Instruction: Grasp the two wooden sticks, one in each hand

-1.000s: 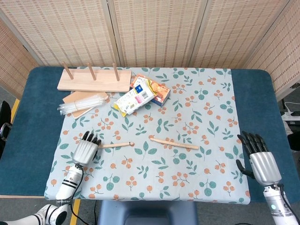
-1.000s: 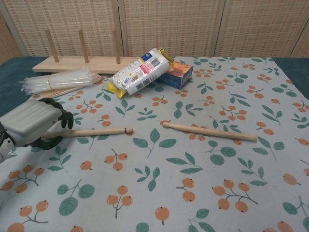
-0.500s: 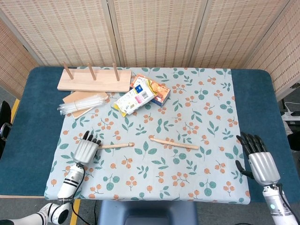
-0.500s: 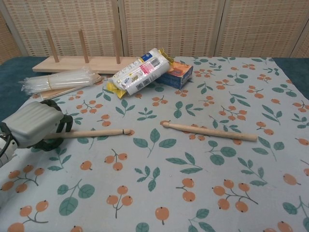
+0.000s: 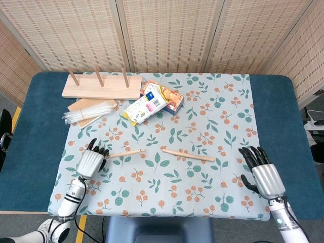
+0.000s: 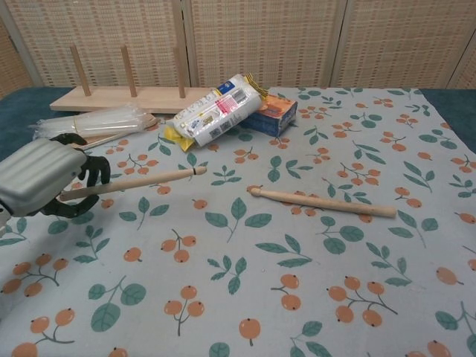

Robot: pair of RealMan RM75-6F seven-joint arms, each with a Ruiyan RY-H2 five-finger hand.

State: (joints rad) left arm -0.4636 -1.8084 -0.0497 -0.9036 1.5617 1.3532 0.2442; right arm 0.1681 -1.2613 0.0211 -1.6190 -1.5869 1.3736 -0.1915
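My left hand (image 5: 91, 161) (image 6: 43, 181) grips the thick end of one wooden stick (image 5: 126, 152) (image 6: 141, 181), whose far tip is raised off the floral cloth. The second wooden stick (image 5: 188, 154) (image 6: 321, 202) lies flat on the cloth near the middle, untouched. At the front right, well clear of that stick, my right hand (image 5: 261, 173) hovers with its fingers spread and nothing in it; the chest view does not show it.
A wooden peg board (image 5: 101, 86) (image 6: 123, 97) stands at the back left. Beside it lie a bundle of clear straws (image 5: 90, 112) (image 6: 88, 123), a snack bag (image 5: 145, 107) (image 6: 214, 111) and an orange box (image 5: 169, 96) (image 6: 272, 113). A blue table edge (image 5: 35, 131) frames the cloth.
My left hand has lifted its stick, tilting the tip upward and away from the cloth. The right hand has moved left and forward toward the second stick.
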